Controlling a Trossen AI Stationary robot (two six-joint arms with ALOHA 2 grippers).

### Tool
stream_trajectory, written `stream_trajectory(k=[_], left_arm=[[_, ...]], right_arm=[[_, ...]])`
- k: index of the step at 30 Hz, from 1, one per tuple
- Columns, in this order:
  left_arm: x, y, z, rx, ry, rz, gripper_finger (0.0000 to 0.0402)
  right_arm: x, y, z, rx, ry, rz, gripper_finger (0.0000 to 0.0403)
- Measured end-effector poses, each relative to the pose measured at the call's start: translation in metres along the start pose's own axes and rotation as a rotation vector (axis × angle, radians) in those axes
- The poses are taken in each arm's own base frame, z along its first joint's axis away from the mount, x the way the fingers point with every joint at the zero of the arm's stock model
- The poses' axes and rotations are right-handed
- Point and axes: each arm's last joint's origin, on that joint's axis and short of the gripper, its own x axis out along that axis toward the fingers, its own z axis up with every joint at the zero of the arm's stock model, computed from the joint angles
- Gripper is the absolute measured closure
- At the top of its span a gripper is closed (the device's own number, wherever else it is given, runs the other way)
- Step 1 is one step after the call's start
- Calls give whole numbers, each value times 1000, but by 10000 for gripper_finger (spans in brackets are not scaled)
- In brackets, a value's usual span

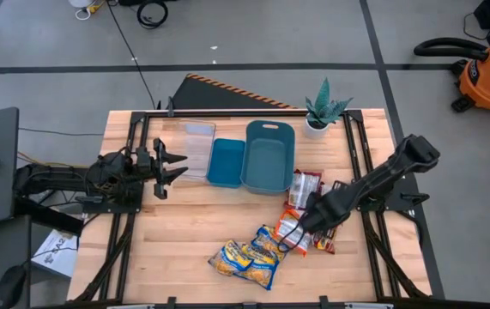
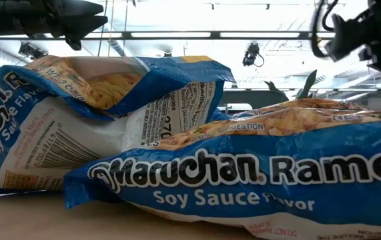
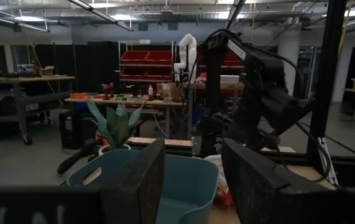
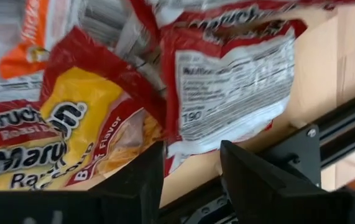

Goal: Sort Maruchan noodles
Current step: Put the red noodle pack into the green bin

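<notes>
High view, left to right: left hand (image 1: pixel 169 166) is held raised beside the clear tray (image 1: pixel 198 148), fingers parted, nothing gripped. Blue bins (image 1: pixel 267 156) are set at centre for sorting. Maruchan noodles (image 1: pixel 246 259) are heaped near the bench (image 1: pixel 142 257) front. Right hand (image 1: pixel 289 227), fingers spread and empty, is lowered over the red packets (image 4: pixel 227 81), presumably for picking.

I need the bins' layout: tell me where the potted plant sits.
High view: the plant stands at the table's far right corner, just right of the large blue bin.
</notes>
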Motion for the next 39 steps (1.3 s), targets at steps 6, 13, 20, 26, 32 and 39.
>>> stream_trajectory(k=[6, 13, 20, 26, 32, 39], left_arm=[[0, 0, 0, 44, 0, 0, 235], [0, 0, 0, 67, -1, 0, 235], [0, 0, 0, 68, -1, 1, 235], [0, 0, 0, 68, -2, 1, 235], [0, 0, 1, 66, -12, 1, 235], [0, 0, 1, 62, -11, 1, 235]], right_arm=[[13, 18, -8, 9, -45, -110, 241], [23, 30, -11, 9, -143, -204, 245], [33, 37, -8, -11, -122, -235, 324], [32, 36, -8, -33, -109, -234, 392], [18, 17, -17, -3, -105, -291, 396], [-8, -4, -24, 45, -193, -306, 397]])
